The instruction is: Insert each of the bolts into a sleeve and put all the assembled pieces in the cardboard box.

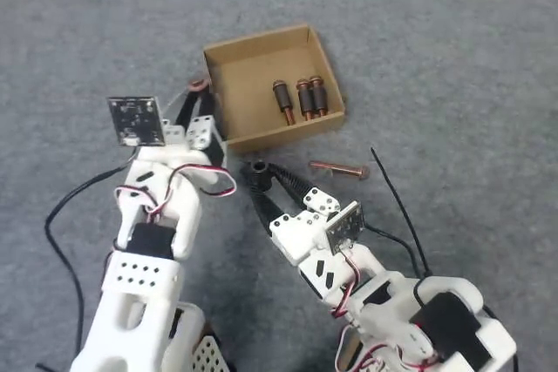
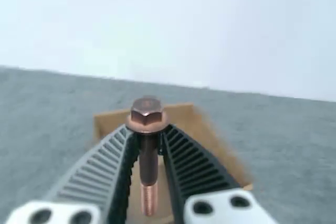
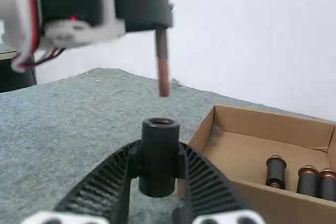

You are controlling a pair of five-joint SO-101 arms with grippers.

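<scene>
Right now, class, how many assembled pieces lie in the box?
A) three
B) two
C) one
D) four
A: three pieces lie side by side in the box.

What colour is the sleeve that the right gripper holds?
Black: the cylindrical sleeve in the right gripper shows best in the right wrist view.

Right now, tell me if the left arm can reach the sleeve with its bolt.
Probably yes: the left gripper holds the bolt threads-down, the right gripper holds the sleeve with its bore up, and nothing lies between them.
</scene>
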